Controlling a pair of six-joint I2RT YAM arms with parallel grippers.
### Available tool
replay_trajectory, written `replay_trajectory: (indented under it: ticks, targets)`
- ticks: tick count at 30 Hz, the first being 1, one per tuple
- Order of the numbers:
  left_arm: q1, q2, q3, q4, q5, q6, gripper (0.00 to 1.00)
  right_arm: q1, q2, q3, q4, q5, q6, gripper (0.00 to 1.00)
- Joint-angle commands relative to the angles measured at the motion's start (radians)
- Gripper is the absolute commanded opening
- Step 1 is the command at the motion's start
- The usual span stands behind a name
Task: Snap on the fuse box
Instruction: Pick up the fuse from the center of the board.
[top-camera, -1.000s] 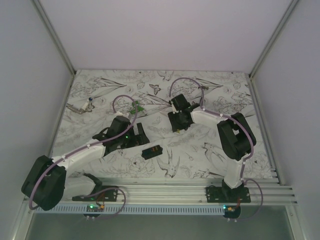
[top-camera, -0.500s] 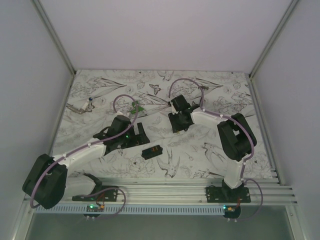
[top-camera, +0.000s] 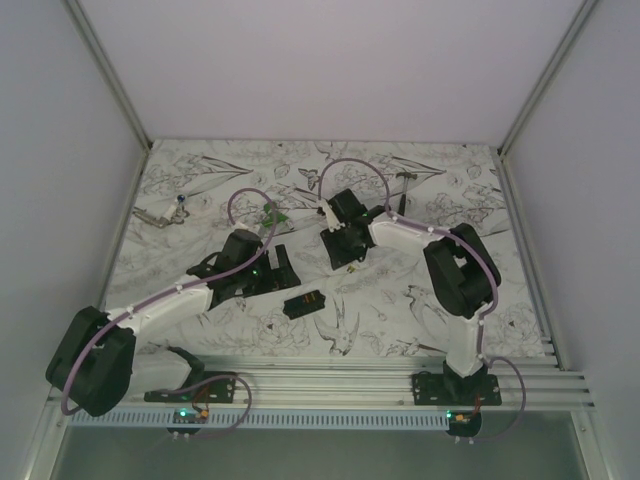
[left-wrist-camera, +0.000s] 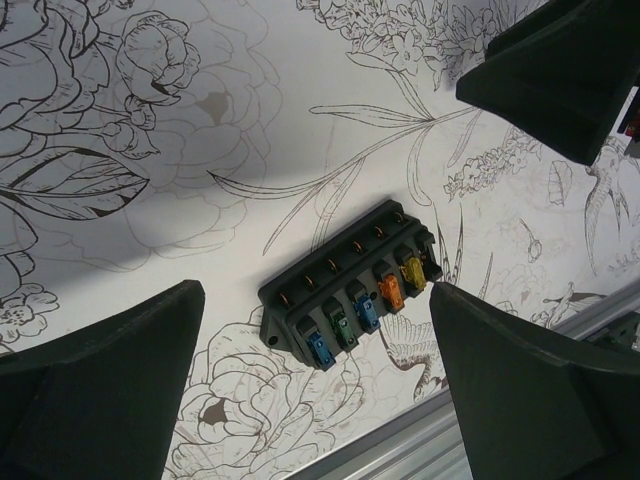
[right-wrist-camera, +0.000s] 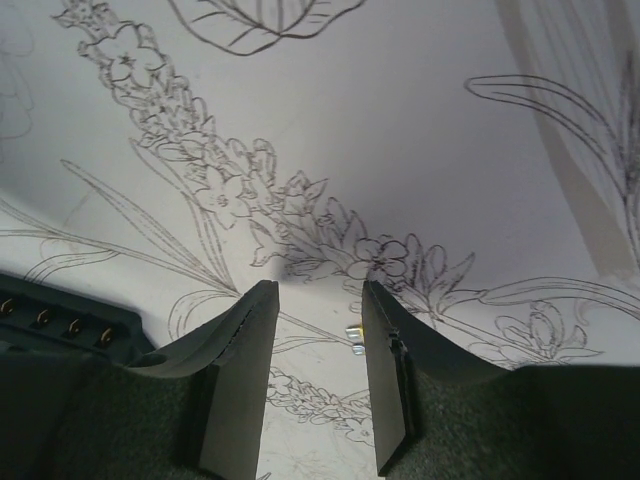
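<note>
Lying on table (top-camera: 455, 190), fuse box (left-wrist-camera: 350, 300), left hand (top-camera: 278, 268) nearby spread wide, right hand (right-wrist-camera: 318, 310) narrowly apart, empty

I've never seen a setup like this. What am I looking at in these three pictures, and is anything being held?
These are two robot arms bolted at the near edge of a flower-printed table. The wide picture is from a camera above and behind them. The other two are from a camera on each wrist, looking out past its jaws. The left gripper is wide open and points at a small black fuse box with a row of coloured fuses, lying untouched. The right gripper is partly open over the table. Nothing is held. A small green piece lies farther back.
</note>
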Motion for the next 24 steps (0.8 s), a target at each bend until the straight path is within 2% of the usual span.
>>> replay_trajectory:
  ticks: [1, 13, 20, 24]
  targets:
    - [0.005, -0.011, 0.013, -0.036, 0.009, 0.019, 1.0, 0.029, 0.025, 0.008, -0.061, -0.022, -0.025, 0.44]
    - [0.005, -0.014, 0.013, -0.042, 0.015, 0.031, 1.0, 0.034, -0.047, -0.091, -0.106, 0.07, 0.02, 0.45]
    - [0.005, -0.022, 0.012, -0.046, 0.014, 0.034, 1.0, 0.037, -0.113, -0.099, -0.105, 0.067, 0.033, 0.45]
    - [0.006, -0.023, 0.013, -0.048, 0.011, 0.034, 1.0, 0.038, -0.167, -0.095, -0.092, 0.099, 0.057, 0.5]
